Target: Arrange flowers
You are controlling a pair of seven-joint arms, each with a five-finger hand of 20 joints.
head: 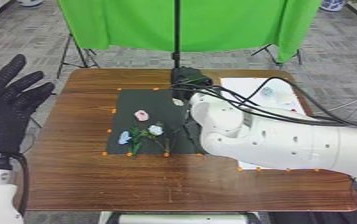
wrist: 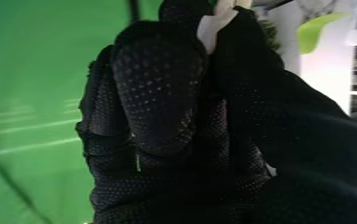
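Observation:
At the far edge of the dark mat (head: 170,95), my right hand (head: 189,77) reaches over from the right arm, a small white piece (head: 178,101) just below it. In the right wrist view, the right hand (wrist: 161,90) has curled fingers and pinches a white thing (wrist: 212,25) against the thumb; whether it is a flower cannot be told. On the mat lie a pink flower (head: 142,115), a blue flower (head: 125,137) and a pale blue-white flower (head: 156,130) with green stems. My left hand (head: 10,112) is open beside the table's left edge, fingers straight.
A white sheet (head: 254,87) with a pale, unclear object (head: 277,95) lies at the right, partly under the right arm and its black cables. Orange markers dot the mat's edges on the brown table (head: 148,185). A green cloth (head: 126,25) hangs behind.

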